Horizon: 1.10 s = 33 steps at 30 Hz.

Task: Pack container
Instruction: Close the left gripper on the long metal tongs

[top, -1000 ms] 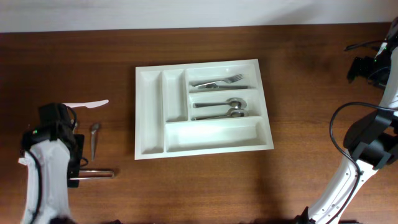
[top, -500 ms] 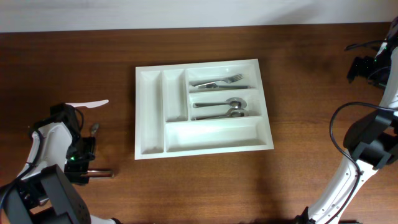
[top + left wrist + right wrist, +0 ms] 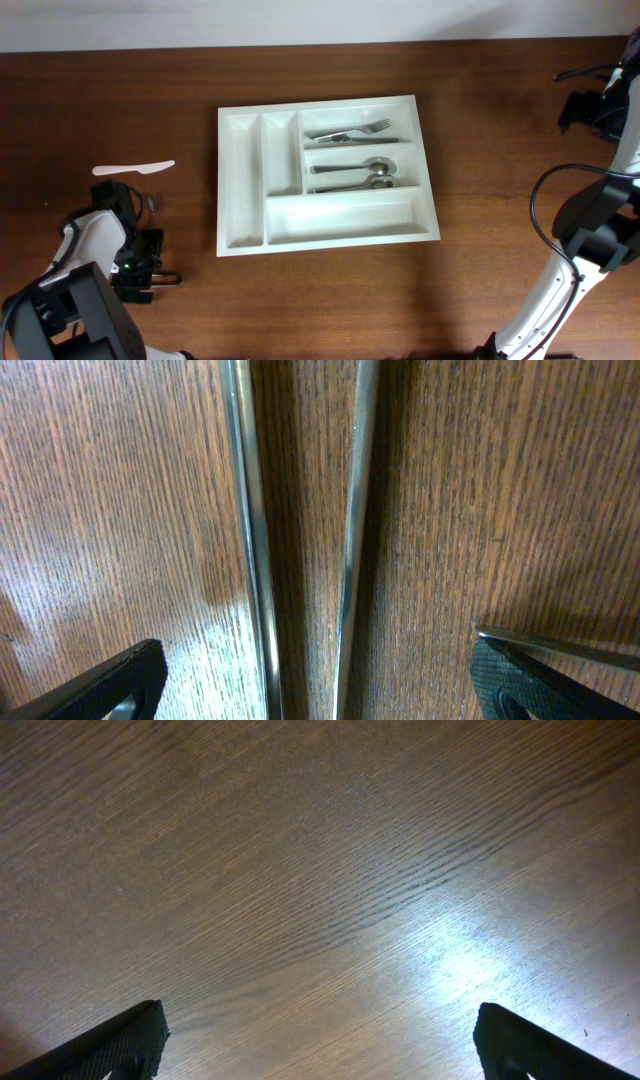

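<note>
While left gripper [image 3: 325, 680] hangs over two metal handles [image 3: 247, 540], near left of container [image 3: 240, 180], jaws spread, pinching nothing; right gripper [image 3: 320, 1040] far right over table [image 3: 300, 870], jaws spread.

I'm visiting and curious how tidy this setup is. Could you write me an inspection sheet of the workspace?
Surface: brown wooden table.
Job's things: white tray holds forks and spoons, three compartments empty; white knife and two metal handles lie left of it.
Clutter: nothing seen.
Grippers: left gripper open over the metal handles; right gripper open over bare wood.
Cables: black cable loops beside the right arm.
Surroundings: pale wall behind the table.
</note>
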{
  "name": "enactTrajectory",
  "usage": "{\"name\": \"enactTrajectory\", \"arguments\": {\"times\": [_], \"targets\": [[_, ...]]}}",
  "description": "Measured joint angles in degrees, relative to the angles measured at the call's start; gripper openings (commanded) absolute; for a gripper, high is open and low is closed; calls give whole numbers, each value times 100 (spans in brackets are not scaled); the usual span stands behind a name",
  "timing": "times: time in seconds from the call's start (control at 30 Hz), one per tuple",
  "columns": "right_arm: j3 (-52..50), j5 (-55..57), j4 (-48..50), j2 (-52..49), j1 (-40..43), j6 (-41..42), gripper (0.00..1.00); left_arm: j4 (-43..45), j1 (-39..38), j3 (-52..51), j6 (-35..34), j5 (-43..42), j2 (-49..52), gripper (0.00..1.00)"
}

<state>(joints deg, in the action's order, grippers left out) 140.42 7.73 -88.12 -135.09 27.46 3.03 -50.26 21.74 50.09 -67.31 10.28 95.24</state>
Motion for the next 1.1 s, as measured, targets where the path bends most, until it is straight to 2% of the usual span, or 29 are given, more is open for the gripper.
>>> {"name": "enactTrajectory", "arguments": {"times": [0.13,0.3,0.43,0.8,0.97,1.1], "targets": [[0,0,0,0,0,0,99,140,0,-44,9,-2,-22,99],[0,0,2,0,0,-2,99,852,0,-374,44,-94,-212,99],[0,0,0,0,0,-2,99,1095,22,-584,42,-138,-341,99],[0,0,0,0,0,-2,99,1180,20,-807,50,-133,-437,100],[0,0,0,0,0,-2,99,1178,20,-898,74,-140,-507,92],[0,0,0,0,0,0,99,1191,20,-997,61,-122,-590,92]]}}
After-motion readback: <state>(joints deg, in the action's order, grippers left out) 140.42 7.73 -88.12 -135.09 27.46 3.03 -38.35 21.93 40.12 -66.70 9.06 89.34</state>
